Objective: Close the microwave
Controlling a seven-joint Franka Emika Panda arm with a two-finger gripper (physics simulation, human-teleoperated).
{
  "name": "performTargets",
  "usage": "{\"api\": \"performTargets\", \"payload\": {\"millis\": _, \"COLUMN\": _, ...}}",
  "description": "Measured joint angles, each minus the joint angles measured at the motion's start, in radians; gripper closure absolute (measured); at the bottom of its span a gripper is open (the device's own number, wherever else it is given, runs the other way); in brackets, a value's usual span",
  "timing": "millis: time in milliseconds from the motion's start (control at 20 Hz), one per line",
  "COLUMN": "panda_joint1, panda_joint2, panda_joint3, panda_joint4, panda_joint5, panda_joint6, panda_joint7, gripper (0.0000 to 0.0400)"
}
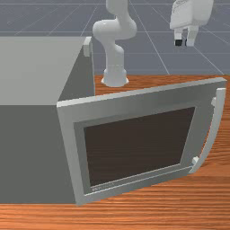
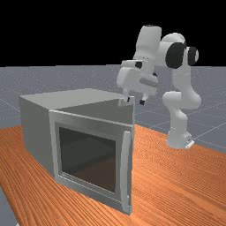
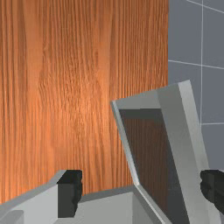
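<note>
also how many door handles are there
1: a curved handle, on the outer face of the open door, along the edge farthest from the microwave body. Any on sides turned away would be hidden.

The microwave (image 2: 66, 98) is grey, the table (image 2: 176, 181) streaky orange.

We are in a pretend computer place, with a wood worktop (image 2: 185, 176), grey lined floor (image 2: 214, 106) and black sky (image 2: 66, 31).

We can read no words, brands, numbers or signs. We make out only a tiny pale marking (image 1: 103, 187) on the microwave door (image 1: 130, 99), just below the dark window (image 1: 139, 143), too small for us to decipher.
</note>
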Motion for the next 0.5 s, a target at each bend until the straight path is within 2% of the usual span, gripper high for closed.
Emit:
{"api": "performTargets", "payload": {"millis": 100, "panda_joint1": 0.001, "panda_joint2": -0.011, "panda_joint3": -0.001, "panda_joint4": -0.013, "panda_joint5": -0.008, "panda_joint6": 0.022, "panda_joint7": 0.006, "gripper": 0.0000}}
{"api": "performTargets", "payload": {"millis": 150, "panda_joint1": 0.004, "panda_joint2": -0.025, "panda_joint3": -0.005, "panda_joint4": -0.047, "panda_joint5": -0.035, "panda_joint6": 0.090, "panda_joint7": 0.026, "gripper": 0.0000}}
{"api": "performTargets", "payload": {"millis": 250, "panda_joint1": 0.005, "panda_joint2": 0.003, "panda_joint3": -0.009, "panda_joint4": -0.011, "panda_joint5": -0.038, "panda_joint6": 0.100, "panda_joint7": 0.023, "gripper": 0.0000}}
{"api": "performTargets", "payload": {"millis": 350, "panda_joint1": 0.003, "panda_joint2": 0.064, "panda_joint3": -0.011, "panda_joint4": 0.077, "panda_joint5": -0.031, "panda_joint6": 0.074, "panda_joint7": 0.007, "gripper": 0.0000}}
{"api": "performTargets", "payload": {"millis": 400, "panda_joint1": -0.002, "panda_joint2": 0.127, "panda_joint3": -0.006, "panda_joint4": 0.194, "panda_joint5": -0.004, "panda_joint6": -0.031, "panda_joint7": -0.020, "gripper": 0.0000}}
{"api": "performTargets", "payload": {"millis": 500, "panda_joint1": -0.002, "panda_joint2": 0.203, "panda_joint3": -0.010, "panda_joint4": 0.318, "panda_joint5": -0.006, "panda_joint6": -0.108, "panda_joint7": -0.032, "gripper": 0.0000}}
